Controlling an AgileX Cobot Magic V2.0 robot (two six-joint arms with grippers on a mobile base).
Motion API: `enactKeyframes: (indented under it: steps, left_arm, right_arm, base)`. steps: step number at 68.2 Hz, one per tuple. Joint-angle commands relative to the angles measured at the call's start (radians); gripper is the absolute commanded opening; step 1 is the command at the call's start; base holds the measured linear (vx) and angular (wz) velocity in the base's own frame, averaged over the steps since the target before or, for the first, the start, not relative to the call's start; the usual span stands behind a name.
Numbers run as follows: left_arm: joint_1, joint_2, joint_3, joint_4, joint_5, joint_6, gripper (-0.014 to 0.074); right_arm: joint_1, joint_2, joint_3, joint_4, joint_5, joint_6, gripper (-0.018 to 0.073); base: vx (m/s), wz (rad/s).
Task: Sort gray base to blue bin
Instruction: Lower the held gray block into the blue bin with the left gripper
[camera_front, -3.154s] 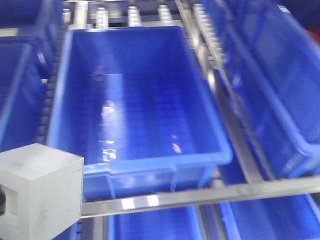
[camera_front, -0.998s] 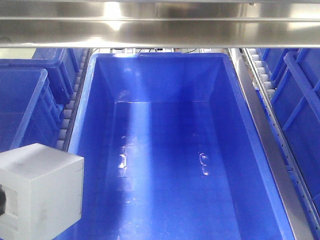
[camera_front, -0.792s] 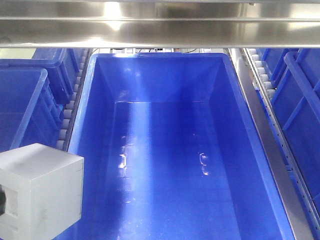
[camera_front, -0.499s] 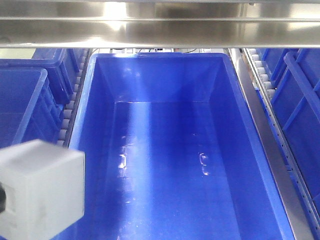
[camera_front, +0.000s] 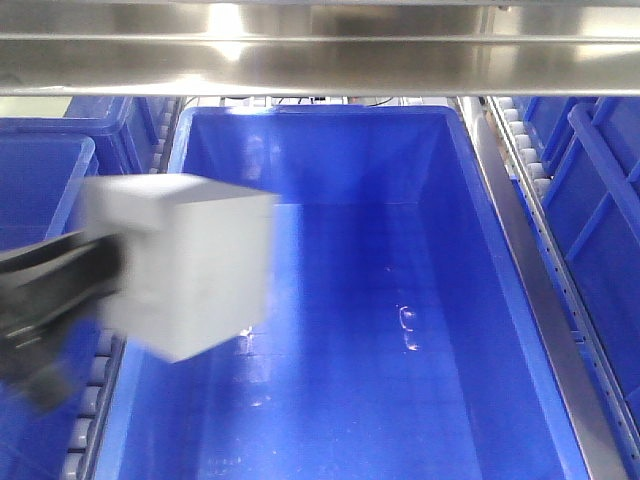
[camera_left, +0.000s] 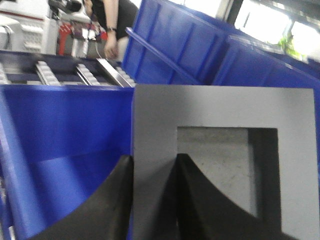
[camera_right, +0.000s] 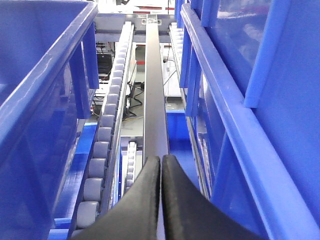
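The gray base, a matte gray cube, hangs blurred over the left rim of the blue bin, a large deep glossy tub filling the front view. My left gripper comes in from the left as a black blur and holds it. In the left wrist view the left gripper is shut on the wall of the gray base beside its square recess, with the blue bin's wall behind. My right gripper is shut and empty, over a metal rail between bins.
A steel crossbar spans the top of the front view. Roller tracks and steel rails run between the bin and neighbouring blue bins on both sides. A person stands far behind.
The camera came closer to the bin. The gray base, at the lower left corner until half a second ago, has swung up and right over the bin's left rim, with the left arm now in view.
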Motion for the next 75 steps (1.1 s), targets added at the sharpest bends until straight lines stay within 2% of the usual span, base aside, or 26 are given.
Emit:
enactKeyframes:
  steps: [1, 6, 14, 32, 46, 75]
  left_arm:
    - [-0.048, 0.108, -0.099, 0.042, -0.113, -0.013, -0.0007]
    - [-0.073, 0.219, -0.152, 0.046, -0.094, -0.013, -0.0007]
    - [-0.078, 0.37, -0.248, 0.046, -0.021, -0.012, -0.0003]
    - [-0.078, 0.637, -0.509, 0.048, 0.245, 0.077, 0.0003]
    - [-0.08, 0.821, -0.66, 0.045, 0.416, 0.078, 0.0003]
    - [-0.101, 0.963, -0.701, 0.035, 0.441, 0.129, 0.0008]
  right_arm:
    - [0.001, -0.016, 0.007, -0.005, -0.072, -0.012, -0.0005]
    - [0.001, -0.016, 0.007, -0.005, -0.072, -0.012, -0.0005]
    - [0.001, -0.016, 0.007, -0.005, -0.072, -0.012, -0.0005]
    - [0.001, -0.016, 0.007, -0.005, -0.072, -0.012, -0.0005]
    - [0.001, -0.016, 0.007, -0.005, -0.072, -0.012, -0.0005]
    - [0.001, -0.016, 0.007, -0.005, -0.072, -0.012, -0.0005]
  base:
    - [0.0, 0.0]
    - [0.0, 0.0]
    - [0.0, 0.0]
    - [0.0, 0.0]
    - [0.0, 0.0]
    - [0.0, 0.0]
